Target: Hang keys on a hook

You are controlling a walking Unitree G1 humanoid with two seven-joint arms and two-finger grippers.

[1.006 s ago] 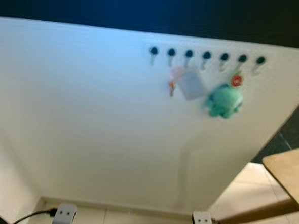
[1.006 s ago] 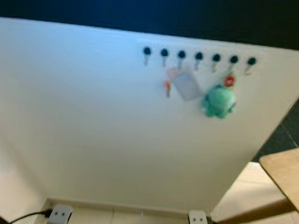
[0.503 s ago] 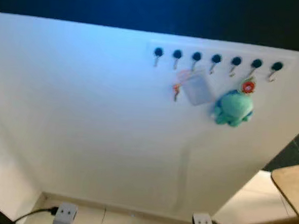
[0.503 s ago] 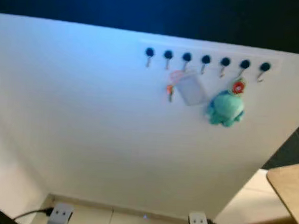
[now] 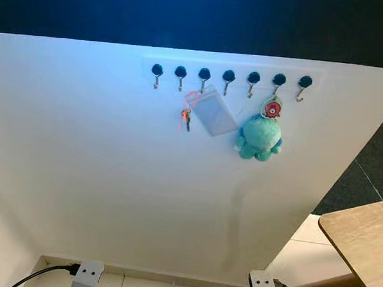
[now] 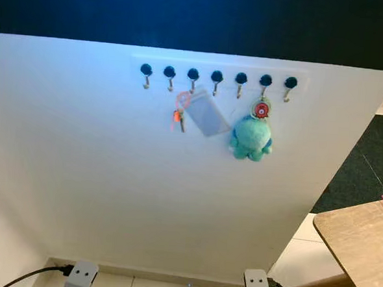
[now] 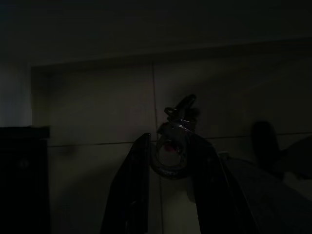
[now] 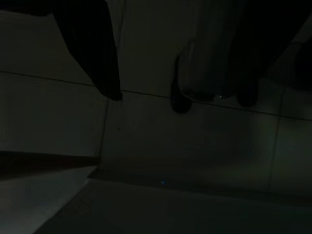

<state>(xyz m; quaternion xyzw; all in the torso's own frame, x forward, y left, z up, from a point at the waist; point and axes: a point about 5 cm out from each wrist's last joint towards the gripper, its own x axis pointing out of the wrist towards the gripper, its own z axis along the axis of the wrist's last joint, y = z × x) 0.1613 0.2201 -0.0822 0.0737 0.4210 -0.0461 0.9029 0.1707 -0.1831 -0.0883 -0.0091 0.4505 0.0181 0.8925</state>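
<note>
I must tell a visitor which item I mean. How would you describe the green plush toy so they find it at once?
Look at the white panel with a row of seven dark hooks near its top. The green plush toy hangs under the sixth hook from the left, the only soft, round thing, beside a flat clear card holder.

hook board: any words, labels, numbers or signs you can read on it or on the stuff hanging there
None can be read.
Round red and white tag above the teal plush toy: a print shows, too small and blurred to read.
Clear card holder: no text can be made out.
Left gripper, shut on the key ring: too dark to show any marking.
</note>
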